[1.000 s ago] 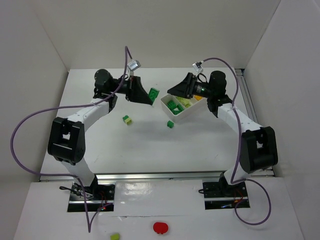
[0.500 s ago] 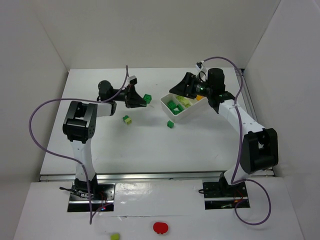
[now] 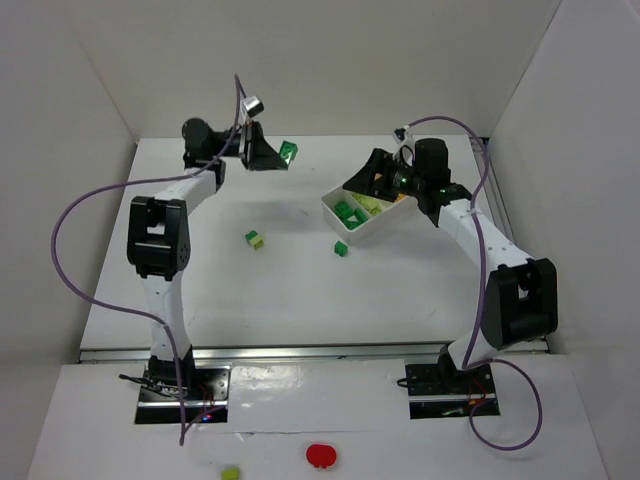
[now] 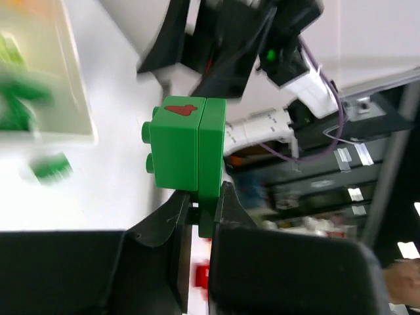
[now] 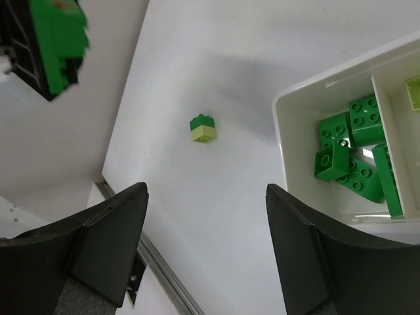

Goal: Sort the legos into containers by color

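Holding two joined dark green legos (image 4: 187, 141) tight between its two fingers, my left pincer (image 4: 200, 210) hangs above the worktop (image 3: 300, 290) at about 11 o'clock. My right pincer (image 5: 207, 243) stands wide open with nothing in it, over the white tray (image 5: 283, 125) at about 1 o'clock. Several dark green legos (image 5: 354, 154) lie in one end compartment of the tray. Near the middle of the worktop lie a green-on-lime pair (image 5: 203, 128) and, at 3 o'clock from it, a single green lego (image 3: 341, 248), both outside the tray.
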Controlling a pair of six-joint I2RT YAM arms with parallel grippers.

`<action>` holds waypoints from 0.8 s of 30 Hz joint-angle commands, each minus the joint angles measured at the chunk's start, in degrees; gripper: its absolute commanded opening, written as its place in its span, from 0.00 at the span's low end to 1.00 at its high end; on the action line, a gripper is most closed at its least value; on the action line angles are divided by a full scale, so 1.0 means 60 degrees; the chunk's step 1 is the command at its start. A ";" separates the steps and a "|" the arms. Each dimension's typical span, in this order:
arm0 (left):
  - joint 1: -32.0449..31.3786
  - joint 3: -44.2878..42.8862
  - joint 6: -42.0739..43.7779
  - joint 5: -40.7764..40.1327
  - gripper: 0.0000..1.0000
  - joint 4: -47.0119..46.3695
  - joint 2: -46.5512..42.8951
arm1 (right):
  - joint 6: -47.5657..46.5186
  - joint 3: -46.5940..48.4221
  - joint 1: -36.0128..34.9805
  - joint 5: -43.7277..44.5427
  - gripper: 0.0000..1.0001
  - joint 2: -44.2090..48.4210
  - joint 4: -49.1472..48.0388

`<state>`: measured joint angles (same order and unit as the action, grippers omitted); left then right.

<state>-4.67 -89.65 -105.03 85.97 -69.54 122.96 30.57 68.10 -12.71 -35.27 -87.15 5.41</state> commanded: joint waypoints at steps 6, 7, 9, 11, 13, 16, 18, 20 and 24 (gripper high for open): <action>0.0381 -0.8069 1.0109 -0.2548 0.00 1.3390 0.1478 | -0.0450 0.0765 -0.0108 0.0398 0.80 0.0317 0.0577; 0.0469 -0.7709 0.9847 -0.2653 0.00 1.3203 0.1393 | -0.0451 0.0765 -0.0108 0.0399 0.80 0.0317 0.0578; 0.0674 -0.6758 0.9610 -0.2756 0.00 1.2395 0.1042 | -0.0451 0.0765 -0.0108 0.0618 0.80 0.0419 0.0753; 0.0865 -0.6023 1.0659 -0.3530 0.00 1.3297 0.0588 | -0.0553 0.0765 -0.0108 0.0619 0.80 0.0419 0.0841; 0.0866 -0.5686 1.2338 -0.5016 0.00 1.5406 0.0310 | -0.0640 0.0678 -0.0108 0.0751 0.80 0.0419 0.0842; 0.0618 -0.4793 1.3706 -0.7330 0.00 1.7324 -0.0291 | -0.0641 0.0677 -0.0108 0.0839 0.80 0.0303 0.0842; 0.0413 -0.3623 1.4032 -0.8290 0.00 1.7624 -0.0961 | -0.0641 0.0677 -0.0196 0.0940 0.80 0.0172 0.0929; -0.0010 -0.2715 1.4151 -0.9851 0.00 1.7625 -0.1506 | -0.0641 0.0677 -0.0196 0.0941 0.80 0.0083 0.0929; -0.0744 -0.0491 1.4005 -1.2173 0.00 1.7523 -0.2591 | -0.0641 0.0677 -0.0284 0.1131 0.80 -0.0151 0.0929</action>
<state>-5.65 -96.95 -24.32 27.75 34.02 116.27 27.53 70.37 -13.65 -30.11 -87.31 10.33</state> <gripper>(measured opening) 0.174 0.796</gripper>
